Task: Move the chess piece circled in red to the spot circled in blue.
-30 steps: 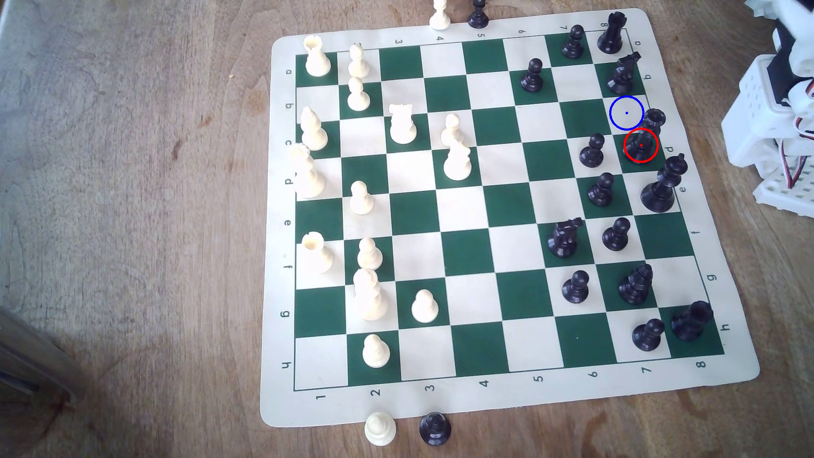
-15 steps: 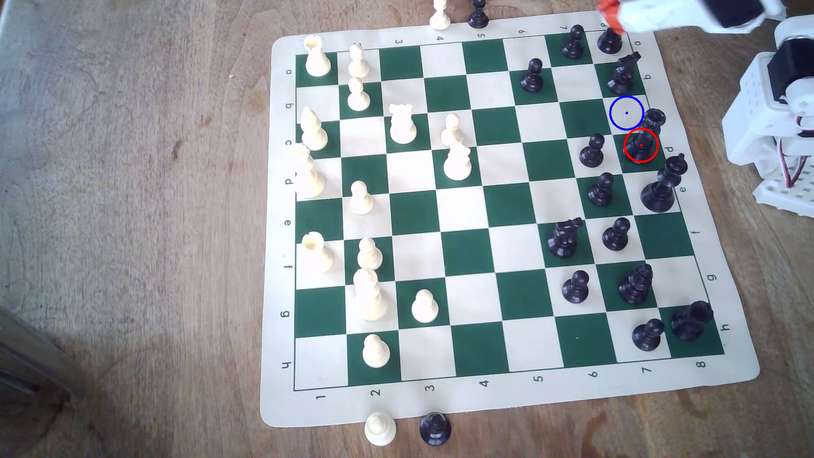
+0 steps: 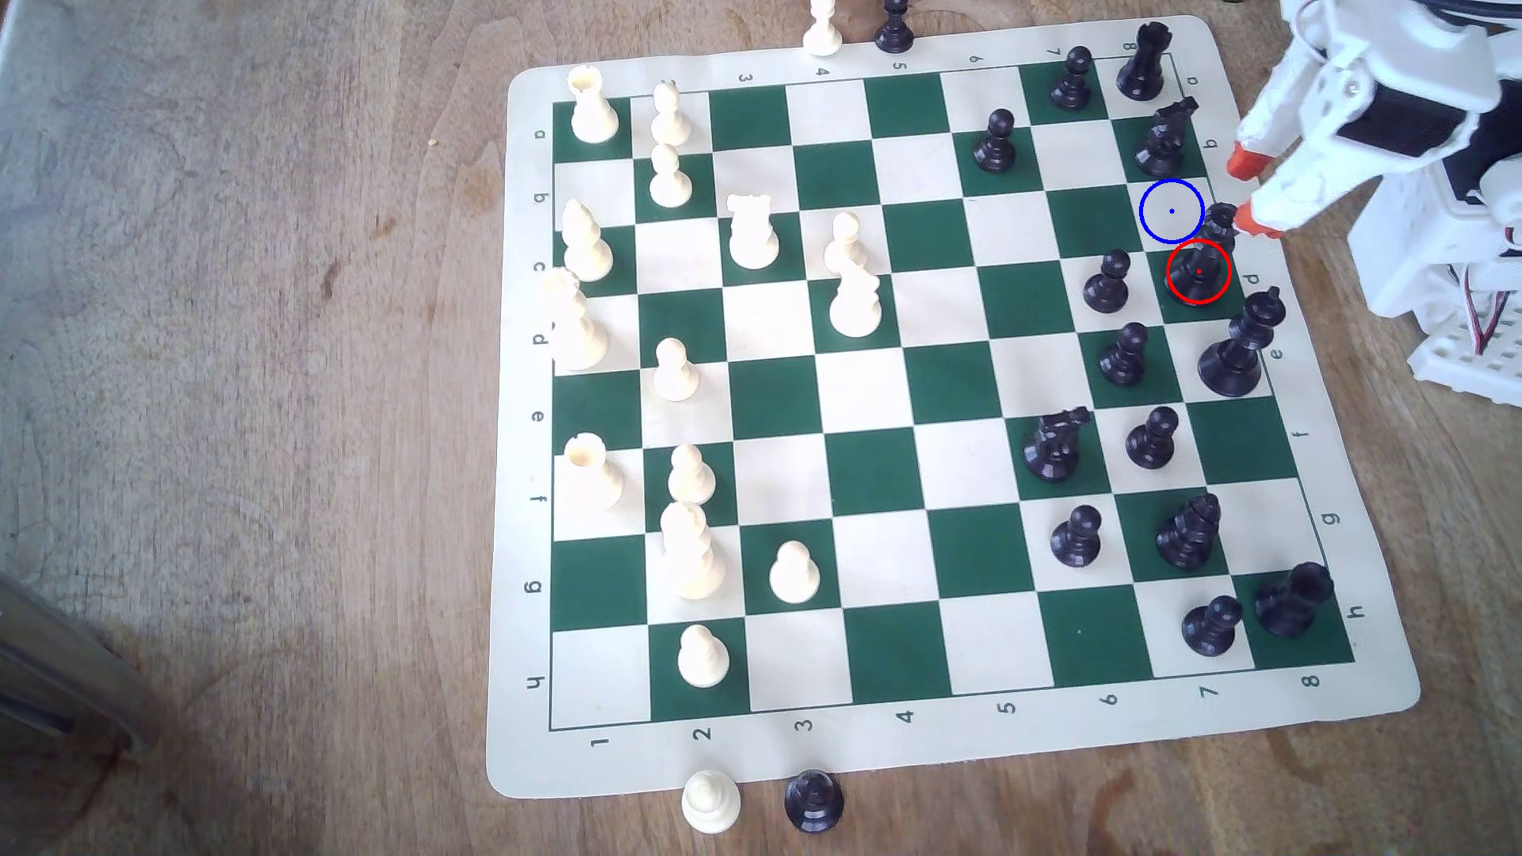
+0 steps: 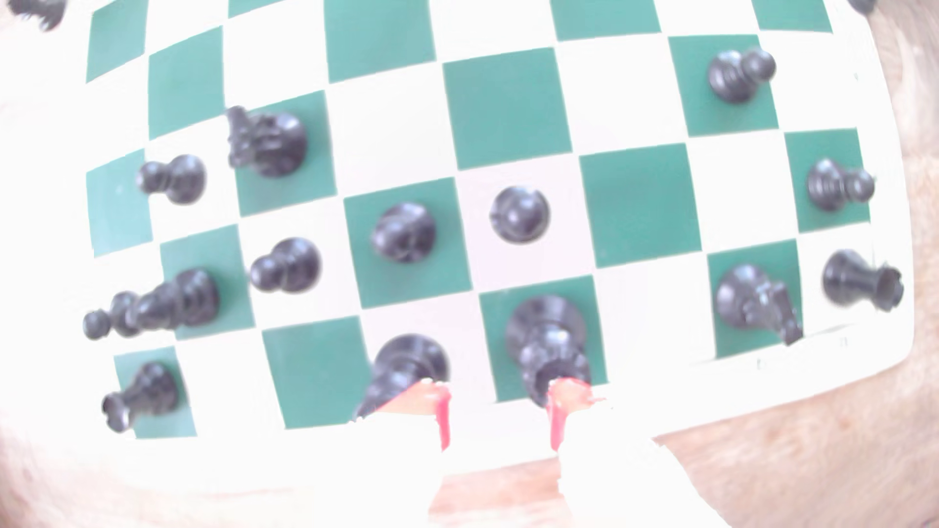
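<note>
The black queen (image 3: 1204,265) stands upright on the red-ringed green square at the exterior view's right edge of the board (image 3: 527,411). Its coronet leans toward the board's border. The blue-ringed cream square (image 3: 1171,211) lies bare just behind it. My gripper (image 3: 1247,191) hangs open over the board's right border, and one orange fingertip (image 3: 1253,220) is right beside the queen's coronet. In the wrist view the queen (image 4: 548,332) rises in front of one fingertip (image 4: 568,395); the gripper (image 4: 500,401) is open with nothing between its fingers.
A black knight (image 3: 1163,138) stands on the square behind the blue ring. The tall black king (image 3: 1235,350) is one square in front of the queen, and black pawns (image 3: 1106,282) stand to its left. The arm's white base (image 3: 1449,272) sits off the board's right edge.
The arm unfolded from the right edge, swung out over the board's far right corner, then came down. Its open fingertips now sit beside the queen's top. No piece moved.
</note>
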Available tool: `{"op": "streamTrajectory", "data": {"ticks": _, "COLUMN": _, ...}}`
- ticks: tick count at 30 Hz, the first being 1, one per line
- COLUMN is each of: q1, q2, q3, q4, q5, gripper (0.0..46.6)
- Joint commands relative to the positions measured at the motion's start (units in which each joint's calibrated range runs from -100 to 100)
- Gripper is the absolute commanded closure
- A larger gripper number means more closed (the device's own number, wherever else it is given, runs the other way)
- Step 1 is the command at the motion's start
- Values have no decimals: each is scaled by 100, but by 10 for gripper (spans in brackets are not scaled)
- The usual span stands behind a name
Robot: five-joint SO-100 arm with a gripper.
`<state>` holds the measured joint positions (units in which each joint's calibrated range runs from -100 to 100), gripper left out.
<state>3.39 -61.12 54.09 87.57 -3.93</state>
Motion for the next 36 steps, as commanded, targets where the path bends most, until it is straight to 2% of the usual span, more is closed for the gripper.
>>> {"op": "streamTrajectory", "data": {"ticks": 1, "q1": 220, "q2": 569, "q3": 40, "q4": -420, "q5": 24, "gripper": 362}}
{"op": "streamTrajectory", "data": {"ticks": 8, "q1": 525, "q2": 892, "q3": 357, "q4": -706, "q5": 151, "gripper": 362}}
{"op": "streamTrajectory", "data": {"ticks": 22, "q1": 713, "q2": 934, "q3": 629, "q4": -936, "q5": 205, "gripper": 335}}
{"op": "streamTrajectory", "data": {"ticks": 36, "q1": 760, "q2": 934, "q3": 729, "q4": -764, "q5": 303, "gripper": 350}}
